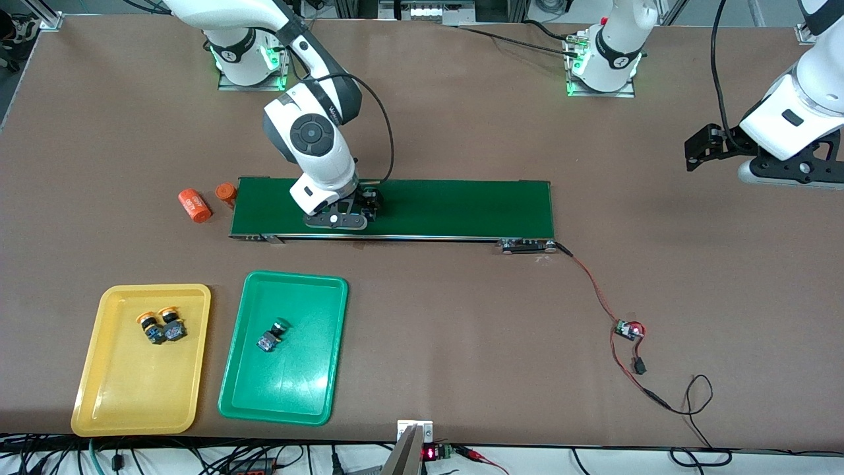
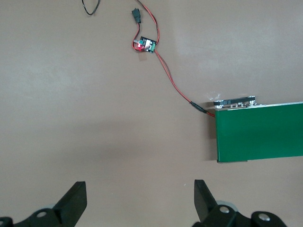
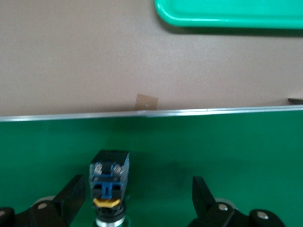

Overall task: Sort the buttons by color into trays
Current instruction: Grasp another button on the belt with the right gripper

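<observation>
The right gripper (image 3: 137,198) hangs low over the conveyor belt (image 1: 461,208), fingers (image 3: 73,196) released and spread wide. Between them, close to one finger, lies the last button (image 3: 110,182) on the belt, dark body toward the belt's edge and cap toward the wrist.

It looks small, light and rigid; the boxy body gives flat sides to pinch, while the rounded cap would likely slip. Centring the fingers over the body first seems wise.

On the counter (image 1: 461,343), the green tray (image 1: 330,349) sits at about seven o'clock from the gripper and holds one green-capped button (image 1: 272,335). The yellow tray (image 1: 191,349) lies beside it toward the right arm's end, with two yellow-capped buttons (image 1: 161,325) touching. The belt's raised metal edge must be cleared on lifting; the bare counter between belt and trays leaves open room.

At nine o'clock off the belt's end lie two orange cylinders (image 1: 194,205). The left gripper (image 2: 139,201) waits, released, over bare counter.
</observation>
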